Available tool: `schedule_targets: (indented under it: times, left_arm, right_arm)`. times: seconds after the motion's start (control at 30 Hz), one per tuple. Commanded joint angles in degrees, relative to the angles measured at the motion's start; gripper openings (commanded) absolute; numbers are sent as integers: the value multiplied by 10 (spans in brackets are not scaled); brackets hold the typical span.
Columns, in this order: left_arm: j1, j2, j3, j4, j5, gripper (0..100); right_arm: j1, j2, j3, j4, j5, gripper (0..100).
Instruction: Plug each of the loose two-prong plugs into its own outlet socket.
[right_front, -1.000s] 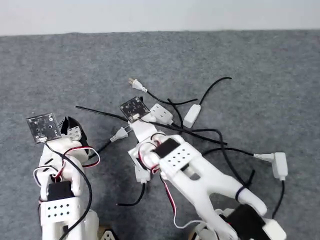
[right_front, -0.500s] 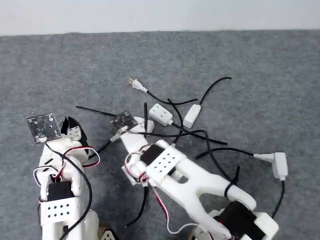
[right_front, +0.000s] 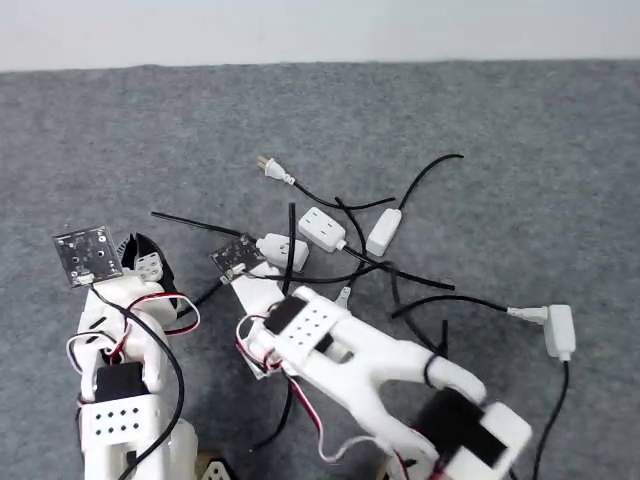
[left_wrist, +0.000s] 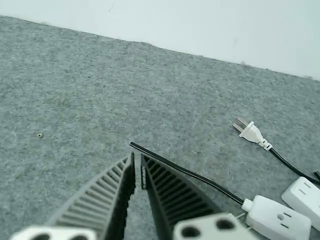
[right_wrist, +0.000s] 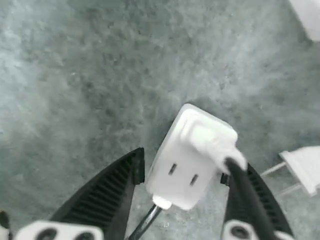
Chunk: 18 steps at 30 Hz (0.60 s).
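Outlet socket (right_wrist: 192, 150) lies between the right gripper's (right_wrist: 188, 165) open jaws, long axis roughly along them; the left gripper (left_wrist: 137, 159), jaws closed and empty, sits farther from it.

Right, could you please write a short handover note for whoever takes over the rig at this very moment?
Left gripper: shut, empty.
Right gripper: open, jaws either side of an outlet socket, its two visible slots empty.
Things: a loose plug lies far out from the arms. A second plug lies beside the straddled socket, prongs bare. Another socket sits among the cords.
Done: a plug seated in the straddled socket, another in the socket at far right.
Left: the loose plugs.
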Motion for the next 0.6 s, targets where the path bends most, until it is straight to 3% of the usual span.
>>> schedule_targets:
  times: [0.0, 0.17, 0.37, 0.57]
  left_arm:
    - [-4, -10, -5, -11, -4, 13]
    - [-4, -10, -5, -11, -4, 13]
    - [-4, -10, -4, -11, -4, 13]
    - [-4, -10, -4, -11, -5, 13]
  right_arm:
    - [3, 31, -76, 29, -3, 236]
    - [4, 60, -112, 49, 8, 0]
    - [54, 5, -115, 104, 55, 6]
    - [221, -182, -115, 236, 154, 8]
